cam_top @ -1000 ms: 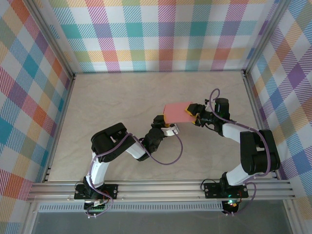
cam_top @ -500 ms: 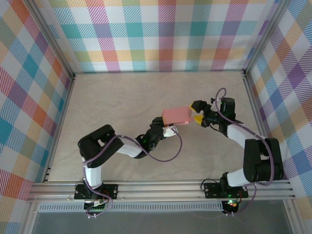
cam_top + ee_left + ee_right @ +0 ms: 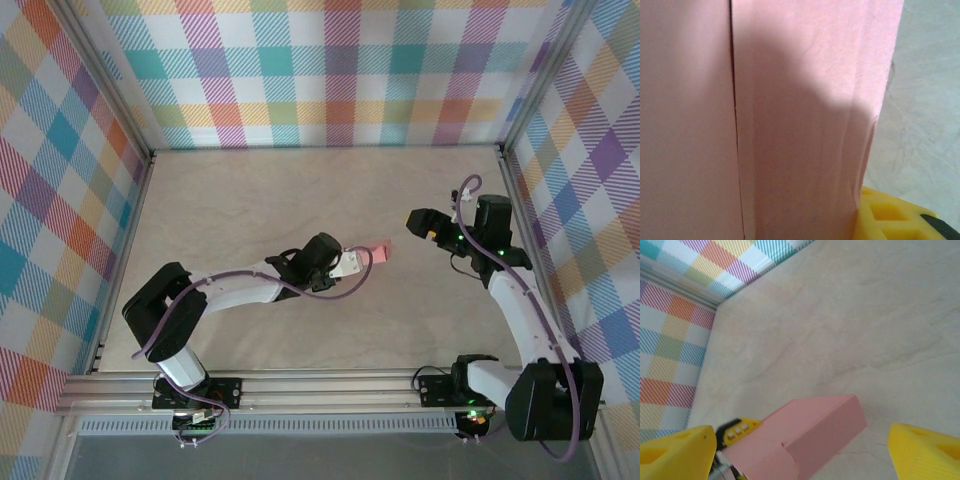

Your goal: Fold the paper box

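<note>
The left arm (image 3: 240, 289) lies stretched low over the surface (image 3: 250, 200) toward the right, and the left jaws hold the paper box (image 3: 380, 249) near the middle. The right arm (image 3: 520, 300) reaches far forward, wrist turned left; the right jaws stand wide, apart from the box.

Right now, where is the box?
In the top view the box is just right of centre, gripped by the left claw; the open right claw is apart to its right.
</note>
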